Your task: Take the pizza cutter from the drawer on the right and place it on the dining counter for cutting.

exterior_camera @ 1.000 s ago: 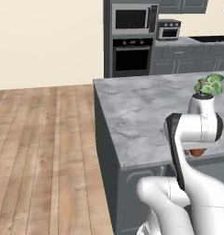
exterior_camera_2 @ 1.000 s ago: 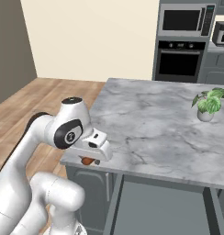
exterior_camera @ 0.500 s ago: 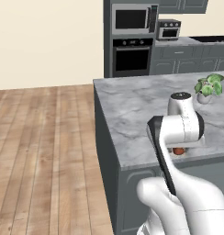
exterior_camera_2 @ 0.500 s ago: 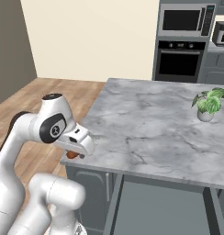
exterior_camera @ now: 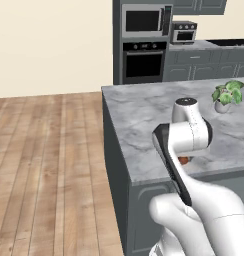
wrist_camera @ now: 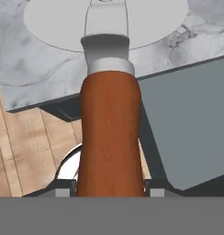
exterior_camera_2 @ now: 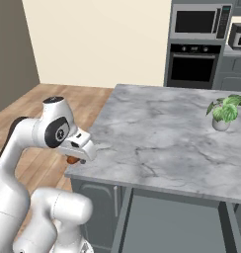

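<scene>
The claw [exterior_camera_2: 88, 150] grasps the cutter [wrist_camera: 110, 124] by its handle at the island [exterior_camera_2: 162, 133] edge, so retrieval appears done; placement on the dining counter remains.

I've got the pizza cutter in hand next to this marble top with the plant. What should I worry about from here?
1. Wrong surface: the marble top beside the gripper bears a potted plant and no sink or stools, so it is likely the island, not the dining counter.
2. The pizza cutter is gripped at the tail of its wooden handle; the wheel end may swing or slip.
3. The wheel sits over the edge of the top and may clip it if lowered.
</scene>
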